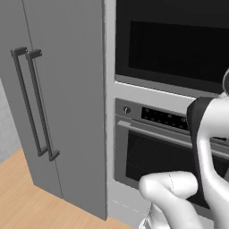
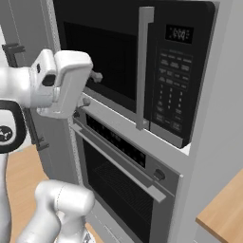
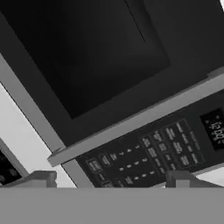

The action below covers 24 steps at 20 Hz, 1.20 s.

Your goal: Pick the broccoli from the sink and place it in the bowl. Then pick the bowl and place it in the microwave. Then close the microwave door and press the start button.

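The microwave [image 2: 180,71] sits built into the wall above the oven. Its black microwave door [image 2: 104,57] is shut, with a grey vertical handle [image 2: 142,71] beside the button panel [image 2: 171,95]. My gripper [image 2: 91,88] is open and holds nothing, hovering just in front of the door's lower left part. In the hand view the fingertips [image 3: 39,178] frame the button panel [image 3: 148,157], with the handle [image 3: 140,118] and the door window [image 3: 87,52] beyond. The door [image 1: 174,44] also appears in the left base view. I cannot tell which button is start. Broccoli, bowl and sink are out of view.
A wider oven [image 2: 118,175] with a bar handle and control strip sits under the microwave. Tall grey cabinet doors [image 1: 58,103] with bar handles stand to the left. A wooden counter corner [image 2: 223,213] juts in at the lower right.
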Motion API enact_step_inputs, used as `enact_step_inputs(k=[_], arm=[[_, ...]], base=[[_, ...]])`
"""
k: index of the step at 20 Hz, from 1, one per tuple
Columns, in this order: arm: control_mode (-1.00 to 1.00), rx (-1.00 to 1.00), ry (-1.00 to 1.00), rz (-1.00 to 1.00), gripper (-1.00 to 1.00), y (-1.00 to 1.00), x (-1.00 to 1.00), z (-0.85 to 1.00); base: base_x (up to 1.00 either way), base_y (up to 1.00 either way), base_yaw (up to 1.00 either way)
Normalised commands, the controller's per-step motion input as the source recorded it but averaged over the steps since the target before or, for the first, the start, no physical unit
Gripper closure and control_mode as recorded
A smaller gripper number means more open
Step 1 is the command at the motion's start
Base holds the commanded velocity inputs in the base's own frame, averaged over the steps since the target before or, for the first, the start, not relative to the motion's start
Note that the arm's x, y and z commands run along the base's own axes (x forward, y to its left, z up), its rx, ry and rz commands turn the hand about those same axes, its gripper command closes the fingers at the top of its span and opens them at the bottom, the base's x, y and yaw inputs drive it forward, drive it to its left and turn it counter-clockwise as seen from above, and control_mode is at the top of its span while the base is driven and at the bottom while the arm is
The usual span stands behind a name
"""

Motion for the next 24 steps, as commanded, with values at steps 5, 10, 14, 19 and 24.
enact_step_inputs(k=[5,10,14,19,24], arm=[[-1.0,0.43,-0.24,-0.14,-1.0,0.0,-0.34,-0.01],[-1.0,0.35,-0.16,-0.03,-1.0,0.0,-0.14,0.0],[-1.0,0.23,-0.3,0.0,-1.0,0.0,-0.02,0.0],[-1.0,0.15,-0.23,0.0,-1.0,0.03,0.06,-0.08],[-1.0,0.09,-0.23,0.0,-1.0,0.06,0.1,-0.34]], base=[[0.0,0.0,0.0],[0.0,0.0,0.0],[0.0,0.0,0.0],[0.0,0.0,0.0],[0.0,0.0,0.0]])
